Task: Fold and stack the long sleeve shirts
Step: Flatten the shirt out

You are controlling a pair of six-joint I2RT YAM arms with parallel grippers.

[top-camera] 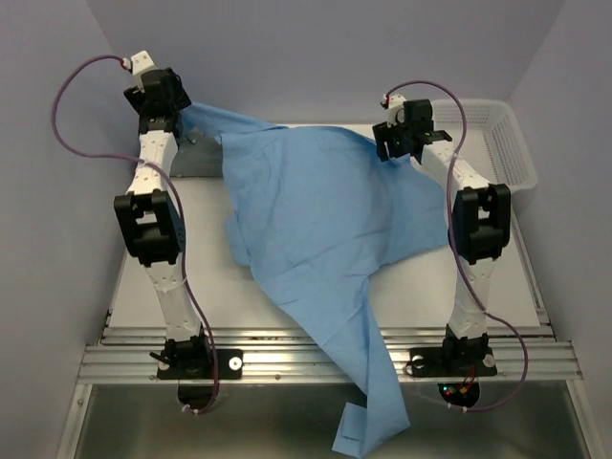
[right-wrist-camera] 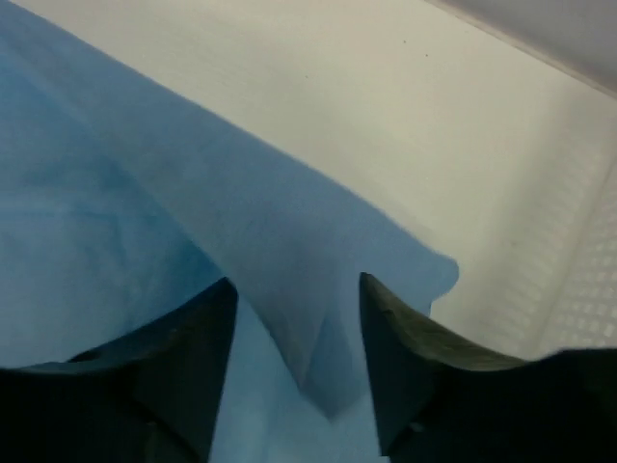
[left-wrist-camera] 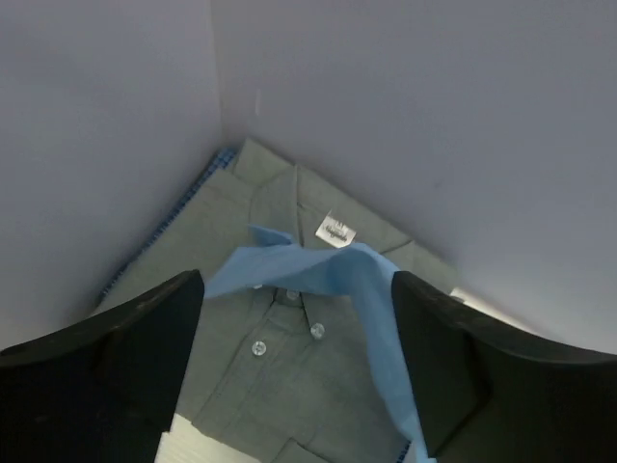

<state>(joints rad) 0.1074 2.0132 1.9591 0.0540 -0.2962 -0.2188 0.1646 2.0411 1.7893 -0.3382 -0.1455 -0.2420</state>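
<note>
Laying the thin light sky-blue collared shirt [top-camera: 316, 220] flat on the white table [top-camera: 206, 287] is, I judge, my step. My left gripper [left-wrist-camera: 297, 289] and right gripper [right-wrist-camera: 297, 289] stand with jaws apart at the far edge, blue cloth unpinched between them. The left tip overhangs the folded dull grey shirt [left-wrist-camera: 289, 376] in the far left corner. A sleeve [top-camera: 378, 402] hangs off the near edge. I should lift straight up so nothing snags, then gather that sleeve.
</note>
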